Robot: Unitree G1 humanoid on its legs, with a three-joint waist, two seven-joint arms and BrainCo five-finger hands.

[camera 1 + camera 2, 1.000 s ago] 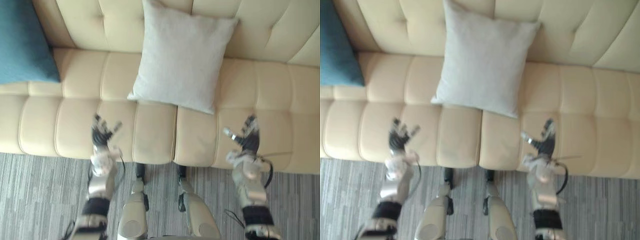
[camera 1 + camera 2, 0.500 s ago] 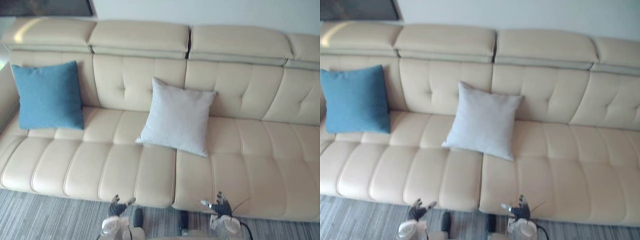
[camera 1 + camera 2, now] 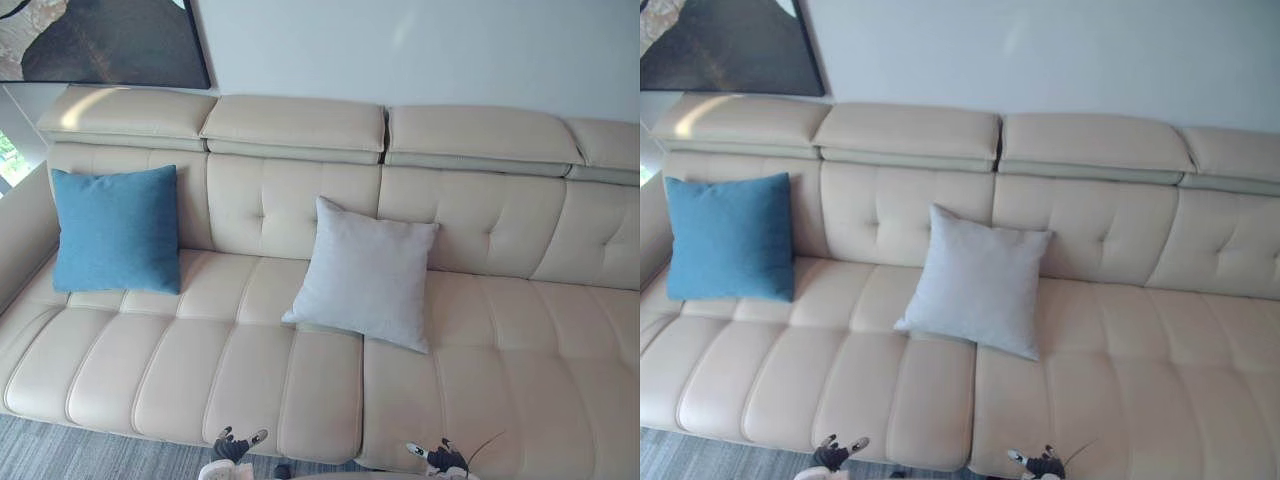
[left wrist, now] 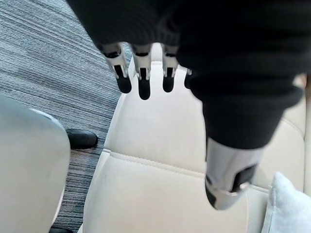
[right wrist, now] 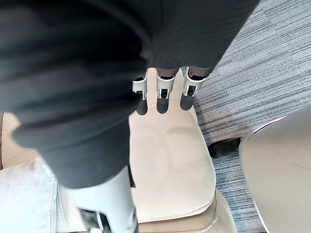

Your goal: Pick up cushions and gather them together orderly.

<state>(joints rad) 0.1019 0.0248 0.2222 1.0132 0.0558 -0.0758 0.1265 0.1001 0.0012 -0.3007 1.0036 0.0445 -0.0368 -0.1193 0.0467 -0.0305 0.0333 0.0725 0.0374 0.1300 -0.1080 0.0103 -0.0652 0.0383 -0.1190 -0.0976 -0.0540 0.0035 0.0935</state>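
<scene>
Left hand (image 3: 232, 448) and right hand (image 3: 441, 460), both empty with fingers straight, at the cream sofa's (image 3: 500, 340) front edge: the light grey cushion (image 3: 365, 285) leans on the backrest ahead, between the 2 hands, and the blue cushion (image 3: 115, 230) stands far left, nearer the left hand.

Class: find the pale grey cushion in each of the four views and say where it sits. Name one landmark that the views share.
Left eye view: the grey cushion leans on the backrest, mid-sofa, right of the blue cushion.
Right eye view: grey cushion, same spot.
Left wrist view: its corner shows beside the left hand.
Right wrist view: its edge shows beside the right hand.
Shared landmark: the cream sofa.
</scene>
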